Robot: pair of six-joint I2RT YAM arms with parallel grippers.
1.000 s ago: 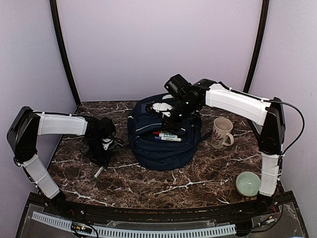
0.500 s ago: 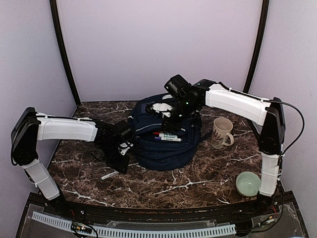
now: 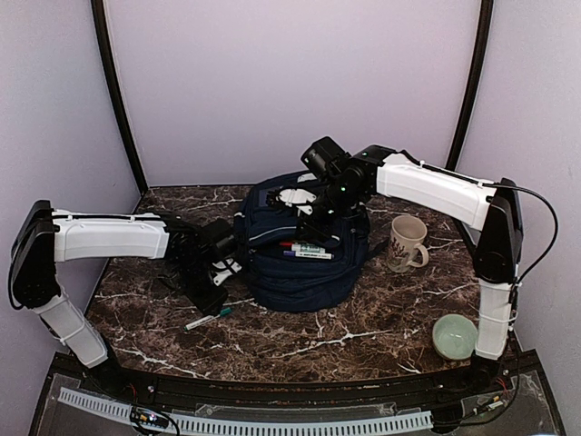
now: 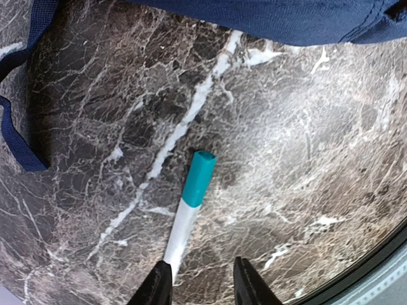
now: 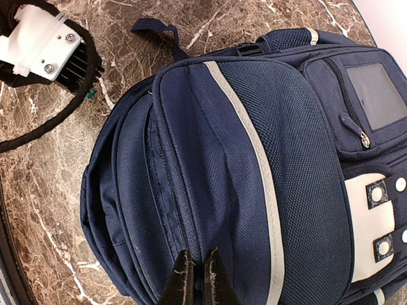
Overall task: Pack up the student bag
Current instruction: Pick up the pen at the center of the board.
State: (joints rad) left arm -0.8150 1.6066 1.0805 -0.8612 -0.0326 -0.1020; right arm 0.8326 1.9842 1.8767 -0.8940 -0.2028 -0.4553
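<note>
The student bag (image 3: 300, 259) is a navy backpack with grey stripes, lying in the middle of the table. Two markers (image 3: 307, 247) lie on top of it. My right gripper (image 3: 320, 211) rests on the bag's top; in the right wrist view its fingertips (image 5: 199, 279) are pinched together on the bag's fabric (image 5: 254, 159) beside a zip. My left gripper (image 3: 214, 292) is open just above the table by the bag's front left. A white marker with a teal cap (image 4: 191, 203) lies in front of its jaws (image 4: 202, 286), its tail by the left finger. It also shows in the top view (image 3: 207, 318).
A patterned mug (image 3: 407, 242) stands right of the bag and a pale green bowl (image 3: 454, 336) sits at the front right. A blue strap (image 4: 19, 127) lies on the table to the left. The left wrist body (image 5: 44, 41) is near the bag's edge.
My left arm has swung right from the table's left side to the bag's front left. The teal-capped marker has shifted a little right on the table. The right arm has not moved.
</note>
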